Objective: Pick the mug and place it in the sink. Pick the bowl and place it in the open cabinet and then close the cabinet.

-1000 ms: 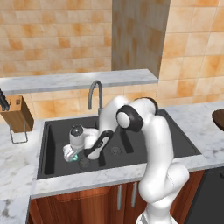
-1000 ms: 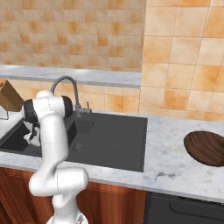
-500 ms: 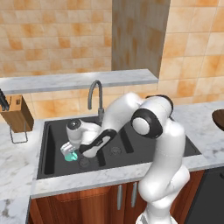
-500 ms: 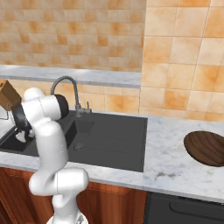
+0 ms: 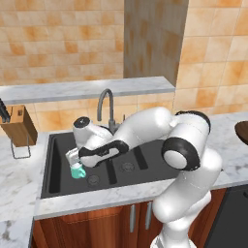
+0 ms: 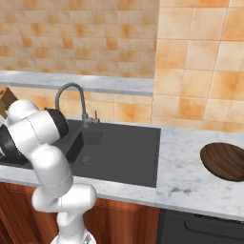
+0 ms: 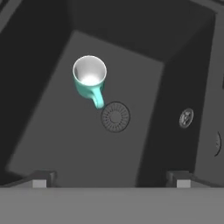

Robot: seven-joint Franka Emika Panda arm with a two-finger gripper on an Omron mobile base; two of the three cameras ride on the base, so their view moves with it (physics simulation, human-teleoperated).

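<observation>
The teal mug (image 5: 77, 171) (image 7: 89, 78) stands upright on the floor of the left basin of the dark sink (image 5: 52, 170) (image 6: 125, 147) (image 7: 65, 135), its handle toward the round drain (image 7: 115, 117). My gripper (image 5: 72, 159) (image 7: 111, 178) hangs just above the mug, open, with nothing between its fingers. The mug is free of them. The dark brown bowl (image 6: 225, 161) (image 5: 242, 131) lies on the marble counter far to the right. The cabinet is below the sink.
A grey gooseneck tap (image 5: 104, 100) (image 6: 71, 91) rises behind the sink's divider. A wooden knife block (image 5: 18, 127) stands on the counter left of the sink. A marble ledge (image 5: 87, 88) runs along the tiled wall.
The arm has leaned further left over the sink. The open hand has moved a little left and up off the mug, which stays in the left basin.
</observation>
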